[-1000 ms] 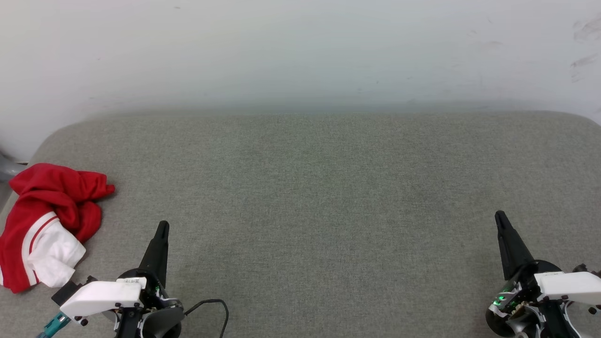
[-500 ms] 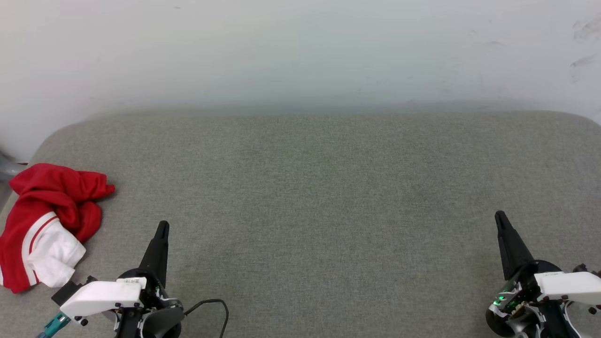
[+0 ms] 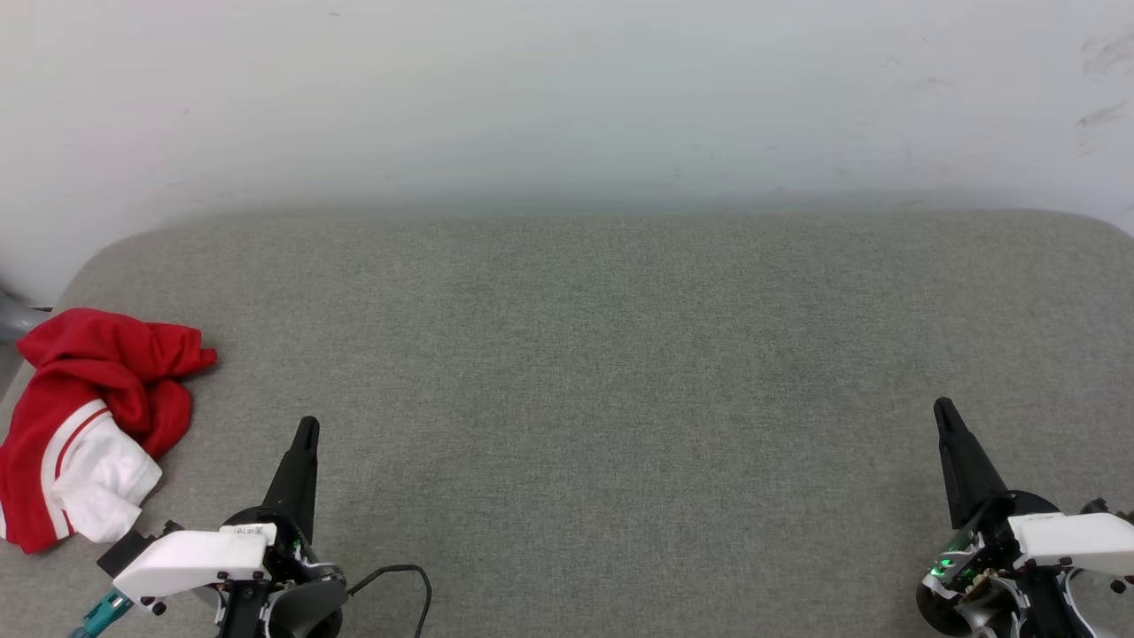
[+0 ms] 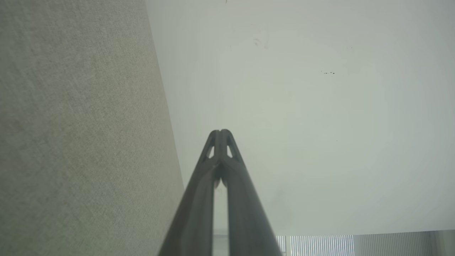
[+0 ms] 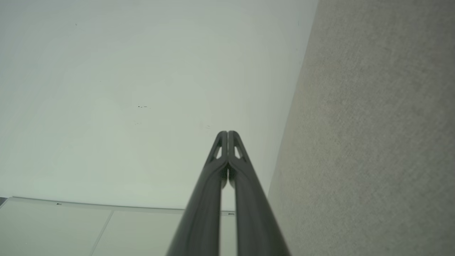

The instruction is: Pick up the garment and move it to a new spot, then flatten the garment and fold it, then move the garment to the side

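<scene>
The garment (image 3: 84, 425) lies crumpled at the far left edge of the grey cushioned surface (image 3: 602, 372): red cloth with a white sleeve and red-and-white striped trim showing, its lettering hidden. My left gripper (image 3: 306, 427) rests at the lower left, shut and empty, a short way right of the garment and not touching it. In the left wrist view its tips (image 4: 220, 132) meet. My right gripper (image 3: 942, 408) sits far off at the lower right, shut with nothing held; the right wrist view shows its closed tips (image 5: 227, 132).
A white wall (image 3: 567, 97) rises behind the surface. A black cable (image 3: 407, 576) loops beside my left wrist. The surface's rounded left edge runs just under the garment, with a grey object (image 3: 13, 319) beyond it.
</scene>
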Robot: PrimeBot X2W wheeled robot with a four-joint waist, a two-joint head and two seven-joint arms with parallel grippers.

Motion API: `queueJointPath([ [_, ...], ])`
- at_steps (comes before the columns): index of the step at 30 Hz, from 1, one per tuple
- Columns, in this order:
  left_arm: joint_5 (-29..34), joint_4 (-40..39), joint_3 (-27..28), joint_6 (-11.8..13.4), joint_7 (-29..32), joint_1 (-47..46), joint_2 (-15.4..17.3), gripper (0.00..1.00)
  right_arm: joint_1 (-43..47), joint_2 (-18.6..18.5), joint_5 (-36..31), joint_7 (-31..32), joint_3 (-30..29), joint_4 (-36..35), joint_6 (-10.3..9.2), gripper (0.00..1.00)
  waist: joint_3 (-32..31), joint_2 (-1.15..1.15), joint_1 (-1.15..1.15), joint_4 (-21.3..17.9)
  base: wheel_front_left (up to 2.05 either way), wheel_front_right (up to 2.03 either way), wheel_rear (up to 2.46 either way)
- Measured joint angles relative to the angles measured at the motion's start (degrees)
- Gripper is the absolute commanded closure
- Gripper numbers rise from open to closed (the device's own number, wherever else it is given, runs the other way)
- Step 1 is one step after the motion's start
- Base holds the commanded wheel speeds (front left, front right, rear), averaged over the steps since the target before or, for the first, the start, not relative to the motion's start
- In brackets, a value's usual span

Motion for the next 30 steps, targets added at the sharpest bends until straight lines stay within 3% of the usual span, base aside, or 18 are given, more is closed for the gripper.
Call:
queueJointPath([
  [30,0.0,0.0,0.0,0.0,0.0,0.0,0.0,1.00,0.0,0.0,0.0,0.0,0.0,0.0,0.01,1.00,0.0,0.00,0.00,0.0,0.00,0.00,0.00],
])
